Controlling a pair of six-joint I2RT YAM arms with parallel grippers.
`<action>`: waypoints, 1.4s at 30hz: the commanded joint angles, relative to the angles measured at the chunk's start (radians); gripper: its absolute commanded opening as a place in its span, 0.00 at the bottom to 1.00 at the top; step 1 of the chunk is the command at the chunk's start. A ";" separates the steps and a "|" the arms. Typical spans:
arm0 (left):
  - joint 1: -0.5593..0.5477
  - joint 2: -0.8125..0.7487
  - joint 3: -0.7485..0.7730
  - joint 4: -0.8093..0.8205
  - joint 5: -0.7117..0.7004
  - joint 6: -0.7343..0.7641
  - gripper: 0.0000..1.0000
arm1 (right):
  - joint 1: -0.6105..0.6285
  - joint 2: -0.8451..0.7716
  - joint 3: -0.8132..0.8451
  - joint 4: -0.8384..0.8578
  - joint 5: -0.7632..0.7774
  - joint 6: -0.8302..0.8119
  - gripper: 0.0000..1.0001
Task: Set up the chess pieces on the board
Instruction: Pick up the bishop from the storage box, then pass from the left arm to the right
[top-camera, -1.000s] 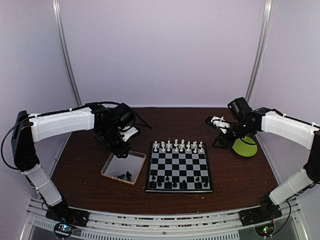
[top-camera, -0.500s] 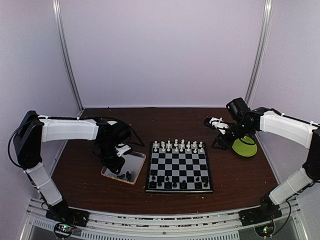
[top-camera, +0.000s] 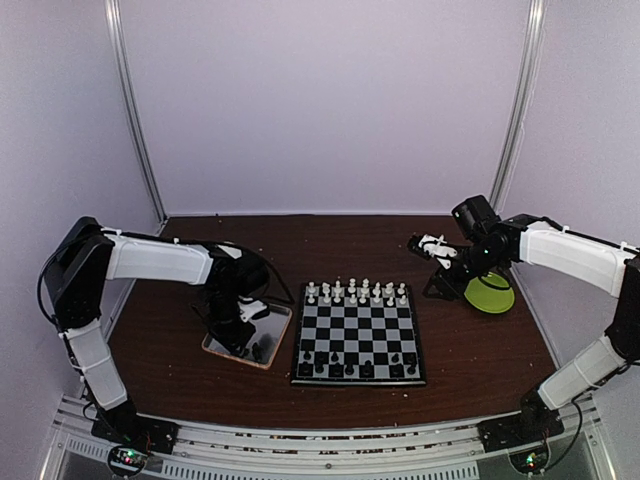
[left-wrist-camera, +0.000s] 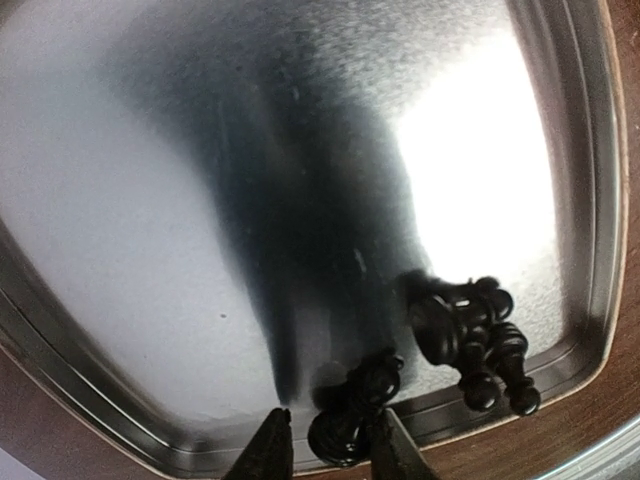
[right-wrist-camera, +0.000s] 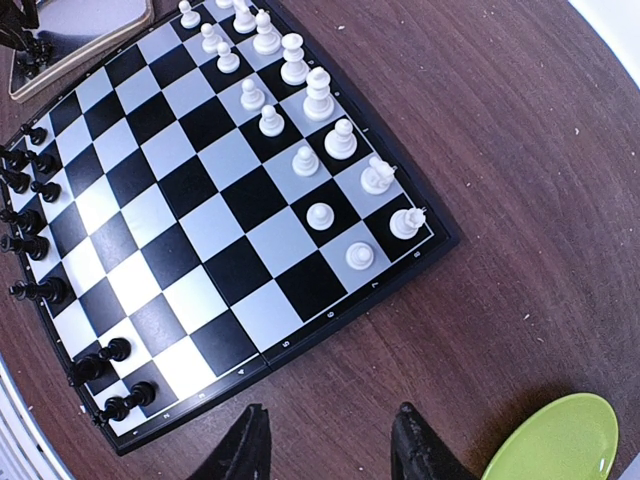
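Observation:
The board (top-camera: 358, 330) lies at the table's middle, with white chess pieces (top-camera: 355, 292) in its two far rows and several black ones (top-camera: 355, 360) along the near rows. My left gripper (top-camera: 243, 345) is down in the silver tray (top-camera: 277, 322). In the left wrist view its jaws (left-wrist-camera: 332, 445) stand open astride a lying black piece (left-wrist-camera: 350, 420); that piece touches the right finger, with a gap at the left one. More black pieces (left-wrist-camera: 470, 335) are piled beside it. My right gripper (right-wrist-camera: 330, 440) hovers open and empty over bare wood past the board's right edge (right-wrist-camera: 330, 320).
A lime-green plate (top-camera: 490, 294) sits right of the board, just beside my right gripper (top-camera: 437, 285). The tray's raised rim (left-wrist-camera: 560, 400) runs close behind the piled pieces. Pale walls enclose the table on three sides.
My left arm has swung down and toward the near side, lowering its gripper from above the tray's far edge into the tray's near corner. The right arm has barely moved.

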 joint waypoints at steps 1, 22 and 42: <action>-0.001 0.029 0.026 -0.005 -0.030 0.011 0.28 | 0.005 0.006 0.024 -0.013 -0.006 -0.011 0.41; -0.023 0.002 0.080 -0.057 -0.086 0.055 0.16 | 0.005 0.005 0.024 -0.011 -0.004 -0.007 0.41; -0.079 -0.312 0.041 0.687 0.216 -0.063 0.18 | 0.020 0.057 0.336 -0.187 -0.302 0.123 0.41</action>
